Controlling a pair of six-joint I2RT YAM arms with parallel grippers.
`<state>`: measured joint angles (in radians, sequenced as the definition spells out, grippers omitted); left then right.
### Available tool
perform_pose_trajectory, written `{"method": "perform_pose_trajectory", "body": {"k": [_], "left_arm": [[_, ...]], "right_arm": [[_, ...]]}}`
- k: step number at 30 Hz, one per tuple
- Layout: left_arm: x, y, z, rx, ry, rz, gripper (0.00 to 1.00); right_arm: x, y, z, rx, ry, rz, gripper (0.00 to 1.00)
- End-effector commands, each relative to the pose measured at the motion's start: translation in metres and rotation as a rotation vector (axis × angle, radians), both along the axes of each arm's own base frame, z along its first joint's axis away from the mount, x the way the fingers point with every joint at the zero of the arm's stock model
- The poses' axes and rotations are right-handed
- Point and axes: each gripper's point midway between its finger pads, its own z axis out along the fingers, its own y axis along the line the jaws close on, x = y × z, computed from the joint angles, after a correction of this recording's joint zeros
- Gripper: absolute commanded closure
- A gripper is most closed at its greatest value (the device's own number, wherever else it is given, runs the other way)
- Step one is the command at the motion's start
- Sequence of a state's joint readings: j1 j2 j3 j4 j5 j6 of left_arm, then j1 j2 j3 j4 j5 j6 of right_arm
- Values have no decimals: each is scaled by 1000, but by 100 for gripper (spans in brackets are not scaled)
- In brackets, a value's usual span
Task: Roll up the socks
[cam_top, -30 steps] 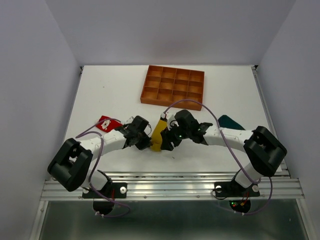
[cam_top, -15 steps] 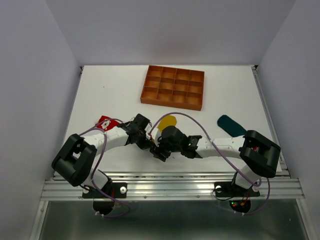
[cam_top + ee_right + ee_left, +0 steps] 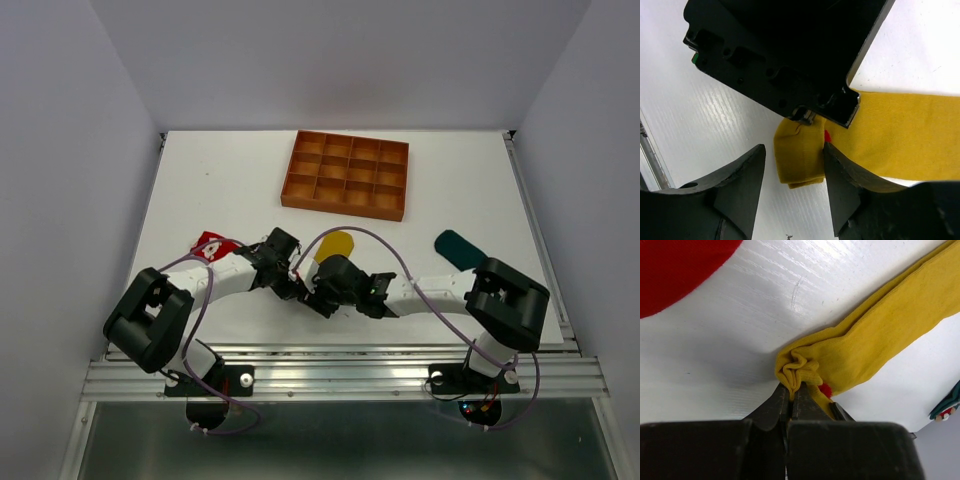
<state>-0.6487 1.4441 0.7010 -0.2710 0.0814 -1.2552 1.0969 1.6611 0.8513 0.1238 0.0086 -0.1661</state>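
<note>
Pinching yellow sock point(image 3: 875, 335): left tool point(image 3: 792, 390) | right tool point(image 3: 793, 152) parted astride it | overhead hides grips

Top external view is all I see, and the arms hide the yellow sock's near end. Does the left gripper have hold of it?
Observer: Yes. In the left wrist view the left gripper is shut on a bunched fold at the end of the yellow sock.
Operator: And the right gripper?
Observer: Its wrist view shows the right gripper open, its fingers either side of that folded end, with table showing between one finger and the fabric.
Operator: Any roll formed?
Observer: Only a small crumpled fold. The rest of the sock lies flat and long.
</note>
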Motion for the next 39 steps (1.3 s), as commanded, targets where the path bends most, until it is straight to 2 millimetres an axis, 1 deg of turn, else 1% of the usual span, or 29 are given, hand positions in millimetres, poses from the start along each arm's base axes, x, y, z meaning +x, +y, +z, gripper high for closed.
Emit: {"method": "perform_pose_trajectory", "body": {"k": [1,3,4,8,11,13,14,15,16,17,19,20,21,22,23,24,25,26,27,28,30,31,32,33,34,35,36,38,39], "left_arm": [[-9,11,-1,42,43,9,100],[-9,11,0,39,43,14,100],[-10,11,0,35,43,15,100],[-11,11,1,14,53,19,100],[-11,9,2,0,60,17,100],[-12,8,1,-10,63,13,100],[-13,8,1,-10,65,13,100],[-13,8,1,-10,65,12,100],[-13,9,1,-7,65,11,100],[-13,9,2,-6,64,10,100],[-13,10,3,-5,59,12,100],[-12,10,5,-5,51,9,98],[-10,10,9,-5,36,11,94],[-10,12,10,6,33,16,80],[-10,15,12,13,26,21,75],[-10,16,14,18,17,26,68],[-8,21,20,27,-6,39,63],[-7,23,24,31,-23,48,50],[-6,25,27,32,-37,53,45],[-6,28,34,28,-65,59,40],[-2,35,43,31,-116,84,34],[-4,39,41,39,-119,100,29],[-5,40,42,34,-131,101,28],[-4,41,47,20,-154,102,27],[-4,41,48,13,-165,107,27],[-6,43,45,14,-166,111,26],[-5,43,48,4,-185,111,22],[-6,45,47,4,-203,101,22],[-5,44,49,-6,-220,98,21]], "right_arm": [[6,10,5,11,-40,-3,46],[5,10,2,-3,-49,-2,47],[7,7,-3,-21,-55,-15,47],[3,5,-16,-45,-45,-16,49],[4,3,-21,-56,-40,-25,49],[6,1,-24,-61,-43,-49,54],[7,1,-24,-60,-43,-56,59],[7,2,-24,-47,-35,-72,69],[7,3,-23,-40,-32,-78,72],[7,3,-22,-34,-25,-85,77],[2,5,-22,-8,16,-101,80],[0,6,-21,0,31,-106,82],[-3,8,-21,19,64,-125,85],[-7,9,-22,25,88,-116,86],[-7,9,-22,39,119,-132,87],[-13,11,-23,47,155,-127,89],[-13,10,-25,74,237,-139,90],[-13,10,-26,88,277,-145,91],[-12,10,-26,102,318,-152,92],[-11,8,-27,129,404,-167,93],[-10,8,-25,158,490,-179,93],[-17,10,-23,169,556,-144,94],[-12,9,-23,177,591,-147,93],[-13,10,-22,185,635,-150,93],[-18,12,-19,197,687,-120,94],[-14,10,-19,209,720,-128,93],[-13,11,-21,215,768,-149,94],[-10,10,-20,234,842,-158,94],[-15,11,-25,230,893,-169,95]]}}
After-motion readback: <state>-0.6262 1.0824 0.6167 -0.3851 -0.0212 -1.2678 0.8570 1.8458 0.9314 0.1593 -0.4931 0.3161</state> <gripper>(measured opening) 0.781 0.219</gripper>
